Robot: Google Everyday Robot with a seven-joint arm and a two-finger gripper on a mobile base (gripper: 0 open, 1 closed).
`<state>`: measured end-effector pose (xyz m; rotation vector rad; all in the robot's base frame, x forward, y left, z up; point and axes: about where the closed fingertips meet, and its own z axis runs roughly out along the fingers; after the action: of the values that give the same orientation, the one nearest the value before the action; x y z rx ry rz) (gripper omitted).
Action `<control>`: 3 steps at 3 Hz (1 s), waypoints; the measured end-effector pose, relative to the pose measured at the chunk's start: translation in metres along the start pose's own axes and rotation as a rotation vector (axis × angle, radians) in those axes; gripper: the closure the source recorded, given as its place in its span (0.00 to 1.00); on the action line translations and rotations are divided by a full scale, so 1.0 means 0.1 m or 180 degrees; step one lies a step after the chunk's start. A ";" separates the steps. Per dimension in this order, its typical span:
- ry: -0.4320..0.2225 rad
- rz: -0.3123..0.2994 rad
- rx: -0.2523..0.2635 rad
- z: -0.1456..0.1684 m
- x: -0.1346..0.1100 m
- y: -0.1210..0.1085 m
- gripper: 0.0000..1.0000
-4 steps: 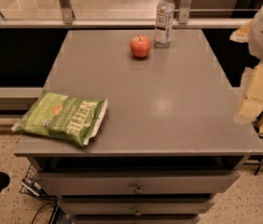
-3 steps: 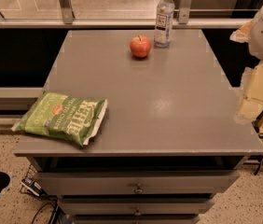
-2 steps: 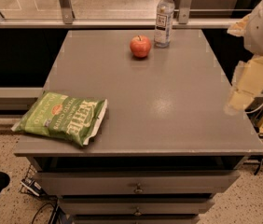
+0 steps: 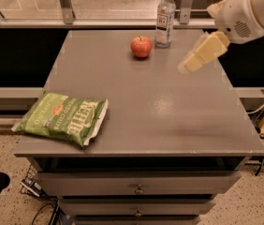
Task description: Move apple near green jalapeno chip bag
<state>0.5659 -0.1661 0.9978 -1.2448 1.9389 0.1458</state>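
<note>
The red apple (image 4: 141,46) stands upright at the far middle of the grey table (image 4: 169,121). The green jalapeno chip bag (image 4: 62,117) lies flat at the near left corner, partly over the table's left edge, far from the apple. My gripper (image 4: 188,67) hangs above the table's far right part, to the right of the apple and a little nearer than it, touching nothing. It points down and left from the white arm (image 4: 246,11) that enters from the upper right.
A clear water bottle (image 4: 164,18) with a white cap stands just right of the apple at the far edge. Drawers (image 4: 136,189) with small knobs run below the table front. A railing (image 4: 66,6) runs behind the table. Cables lie on the floor at lower left.
The arm has swung up and left from the table's right edge, so the gripper now hangs over the far right part, closer to the apple. Apple, bag and bottle have not moved.
</note>
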 end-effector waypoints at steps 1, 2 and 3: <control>-0.0681 0.0312 0.0010 0.41 -0.35 -0.18 0.00; -0.0985 0.0423 0.0167 0.51 -0.56 -0.34 0.00; -0.0983 0.0421 0.0171 0.51 -0.56 -0.35 0.00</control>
<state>0.6333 -0.1187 1.0125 -0.9940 1.7428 0.3320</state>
